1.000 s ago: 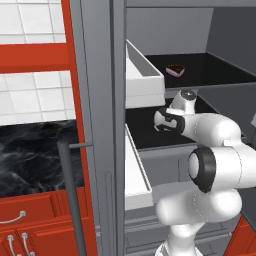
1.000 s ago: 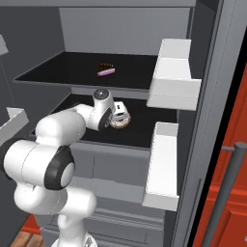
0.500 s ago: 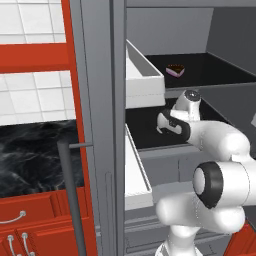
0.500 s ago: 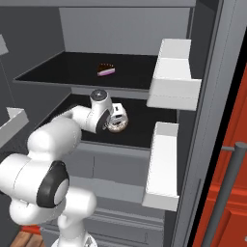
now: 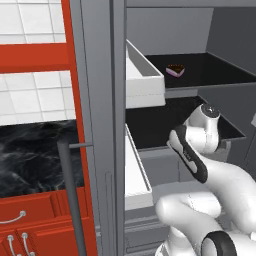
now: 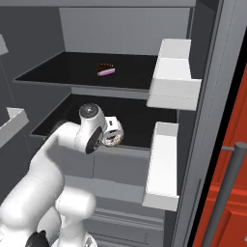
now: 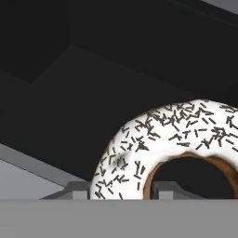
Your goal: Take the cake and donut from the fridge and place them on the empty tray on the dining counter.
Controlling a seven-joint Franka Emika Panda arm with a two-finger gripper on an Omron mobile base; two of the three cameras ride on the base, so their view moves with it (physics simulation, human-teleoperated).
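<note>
1. While parked at the open fridge (image 6: 120, 29), reaches the white arm in over the lower black shelf (image 6: 140, 123).
2. Pinches the donut (image 6: 113, 139) in the gripper (image 6: 114, 138), right at the front edge of that lower shelf.
3. Shows up very close in the hand view as a white iced donut (image 7: 172, 144) with dark sprinkles and a brown hole, with the finger tips (image 7: 76, 189) on either side of its rim.
4. Sits alone on the upper black shelf (image 6: 72, 72): a small slice of cake (image 6: 106, 70) with a dark top and pink side, well apart from the donut.
5. Hang on the door to the right: two white door bins (image 6: 173, 72), one above the other.
</note>
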